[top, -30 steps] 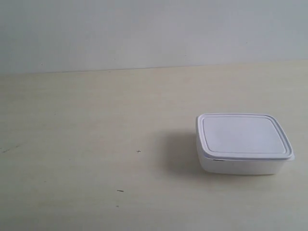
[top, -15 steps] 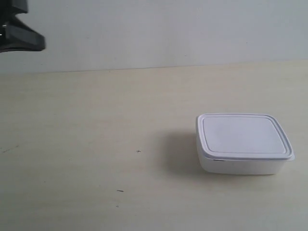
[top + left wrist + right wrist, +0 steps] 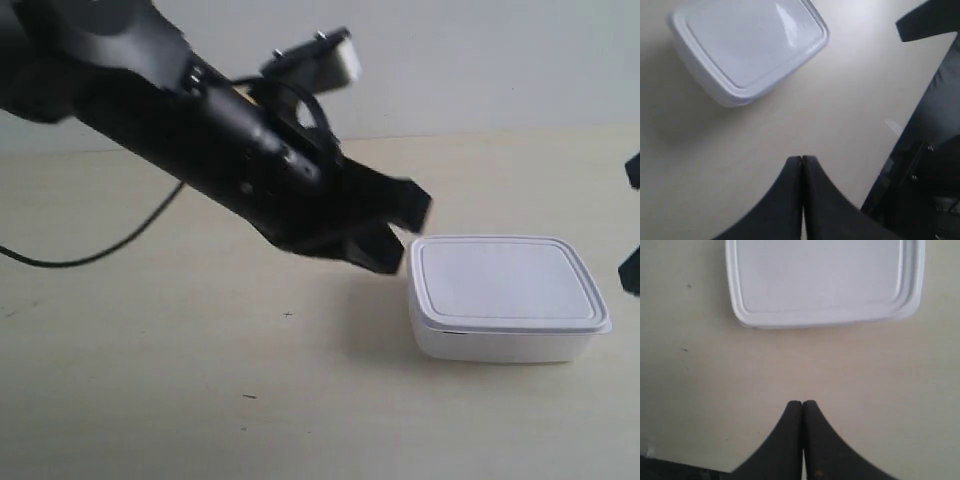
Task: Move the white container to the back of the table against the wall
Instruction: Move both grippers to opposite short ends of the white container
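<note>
The white container (image 3: 505,290) sits lid on, on the table (image 3: 150,400), well in front of the wall (image 3: 500,60). The black arm at the exterior view's left reaches across, its gripper (image 3: 403,228) just beside the container's far-left corner, apart from it as far as I can tell. In the left wrist view the container (image 3: 747,45) lies ahead of my left gripper (image 3: 802,158), shut and empty. In the right wrist view the container (image 3: 822,280) lies ahead of my right gripper (image 3: 802,402), also shut and empty.
A black cable (image 3: 100,250) hangs from the arm at the exterior view's left down over the table. Dark parts of the other arm (image 3: 632,270) show at the exterior view's right edge, and as a dark mass (image 3: 925,165) in the left wrist view.
The arm at the exterior view's left swept in from the upper left corner to the container's side. Dark arm parts appeared at the right edge. The container has not moved.
</note>
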{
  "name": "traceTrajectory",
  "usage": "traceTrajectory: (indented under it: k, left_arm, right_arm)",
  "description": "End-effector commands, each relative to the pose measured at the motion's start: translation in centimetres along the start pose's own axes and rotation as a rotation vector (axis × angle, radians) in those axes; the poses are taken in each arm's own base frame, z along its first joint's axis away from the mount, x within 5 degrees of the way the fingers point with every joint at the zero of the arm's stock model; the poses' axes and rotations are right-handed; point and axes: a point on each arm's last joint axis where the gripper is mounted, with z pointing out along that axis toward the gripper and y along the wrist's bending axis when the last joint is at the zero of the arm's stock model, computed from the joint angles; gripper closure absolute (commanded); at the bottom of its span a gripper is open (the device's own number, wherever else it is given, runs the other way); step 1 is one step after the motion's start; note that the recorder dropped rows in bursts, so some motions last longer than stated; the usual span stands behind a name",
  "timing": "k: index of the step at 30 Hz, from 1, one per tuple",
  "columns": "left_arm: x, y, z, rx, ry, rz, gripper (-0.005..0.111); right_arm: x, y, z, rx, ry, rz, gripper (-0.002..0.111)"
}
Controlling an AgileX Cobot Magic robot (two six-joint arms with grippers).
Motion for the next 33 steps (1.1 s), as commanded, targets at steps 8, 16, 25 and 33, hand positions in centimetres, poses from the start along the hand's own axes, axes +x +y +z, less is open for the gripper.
traceTrajectory:
  k: [8,16,25,33]
  left_arm:
    - [3.0,-2.0,9.4,0.059,0.132,-0.042,0.107]
    - [2.1,-0.9,13.2,0.048,0.118,-0.093,0.107]
    - [0.9,-0.1,16.6,0.051,0.12,-0.093,0.107]
    - [1.4,0.9,18.7,0.046,0.157,-0.113,0.107]
  right_arm:
    - [2.3,-2.6,4.1,0.042,0.068,0.051,0.108]
    - [0.9,-4.7,6.8,0.106,0.105,0.082,0.108]
    - [-0.4,-6.7,10.1,0.136,0.131,0.114,0.108]
    - [-2.3,-7.1,11.0,0.13,0.117,0.107,0.108]
